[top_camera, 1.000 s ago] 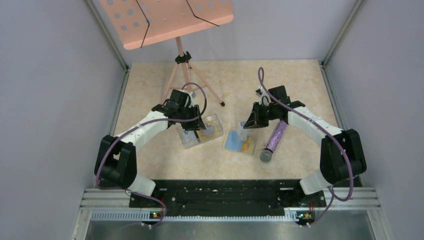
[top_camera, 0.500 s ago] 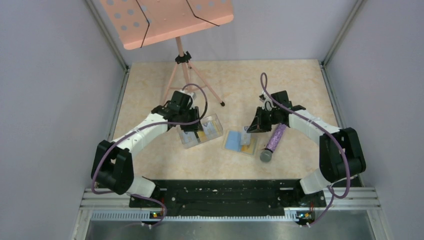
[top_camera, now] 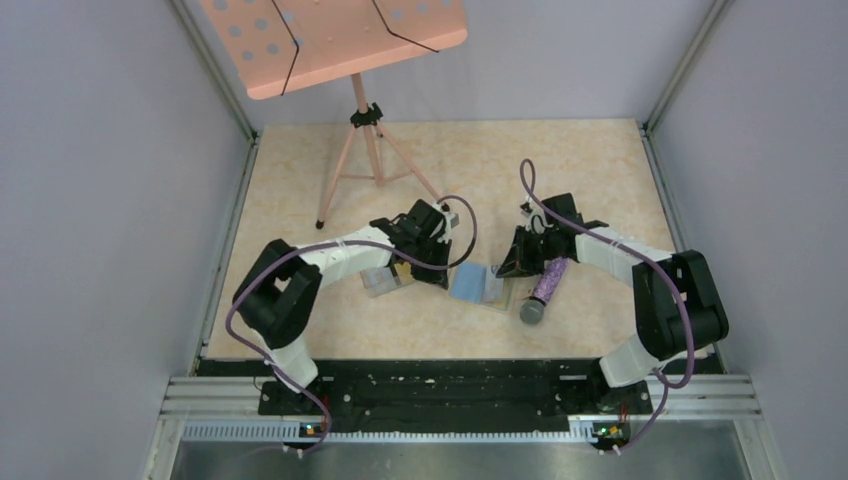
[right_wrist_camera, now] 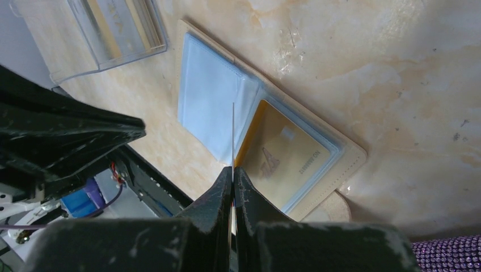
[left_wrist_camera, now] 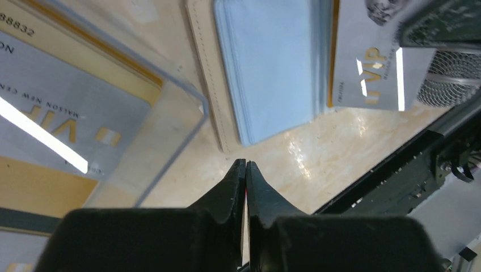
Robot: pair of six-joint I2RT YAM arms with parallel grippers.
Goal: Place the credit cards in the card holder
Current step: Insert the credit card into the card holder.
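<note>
In right wrist view, right tool (right_wrist_camera: pixel 233 170) pinches card (right_wrist_camera: pixel 233 136).

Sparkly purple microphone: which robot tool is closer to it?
Right. The right tool sits just beside the microphone; the left tool is farther off, beyond the open card holder.

Two robot arms, left (top_camera: pixel 335 255) and right (top_camera: pixel 615 250); one card holder (top_camera: pixel 466 284) with one gold card (right_wrist_camera: pixel 283 158); one silver card (left_wrist_camera: pixel 366 62); one clear box (top_camera: pixel 378 284) holding at least two cards (left_wrist_camera: pixel 62 122); one microphone (top_camera: pixel 547 285); one music stand (top_camera: pixel 335 40)
</note>
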